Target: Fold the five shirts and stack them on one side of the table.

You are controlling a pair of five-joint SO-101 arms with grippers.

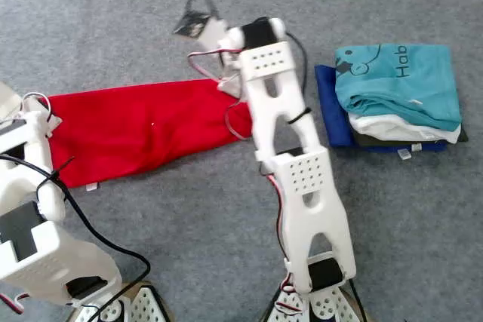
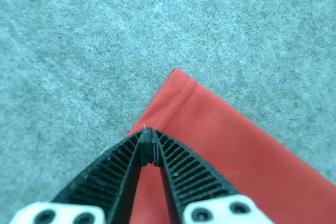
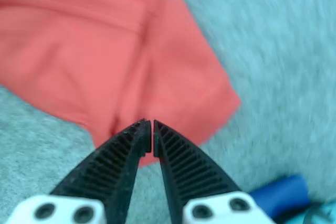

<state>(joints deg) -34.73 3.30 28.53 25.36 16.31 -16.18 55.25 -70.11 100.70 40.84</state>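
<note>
Red shirt lies flat as a long band across the left half of the grey desk. Left jaws are closed at its left corner hem. Right jaws are closed over its right end. Grip on fabric cannot be confirmed. Folded shirt stack sits at the right.
</note>
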